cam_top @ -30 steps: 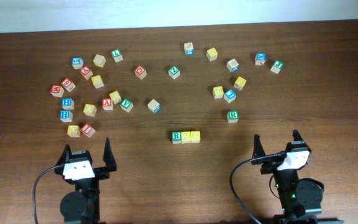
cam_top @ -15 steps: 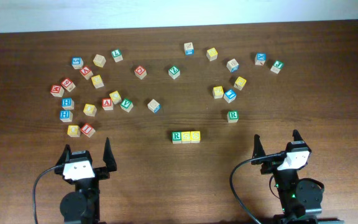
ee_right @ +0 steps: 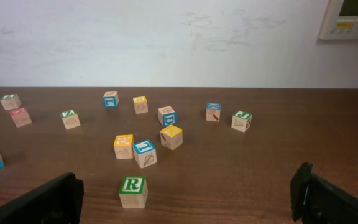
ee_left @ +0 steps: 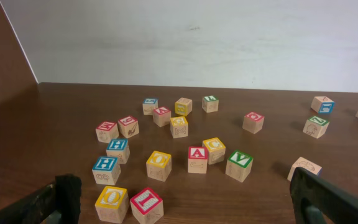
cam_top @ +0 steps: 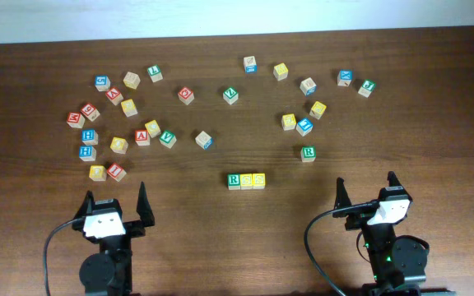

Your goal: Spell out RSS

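Your left gripper (cam_top: 115, 197) and right gripper (cam_top: 366, 182) both stand wide open and empty, and neither has moved in the last second. The RSS row (cam_top: 246, 180) sits untouched between them, its cubes side by side, so the word looks finished.

Twin black arms at the near edge of the table (cam_top: 237, 238).
The left arm (cam_top: 104, 267) and right arm (cam_top: 397, 255) each have a white block at the wrist, two black pointed fingers (cam_top: 143, 201), a round black joint, and a thin black cable (cam_top: 47, 251) looping alongside. A small green light (cam_top: 388, 257) glows on the right arm.
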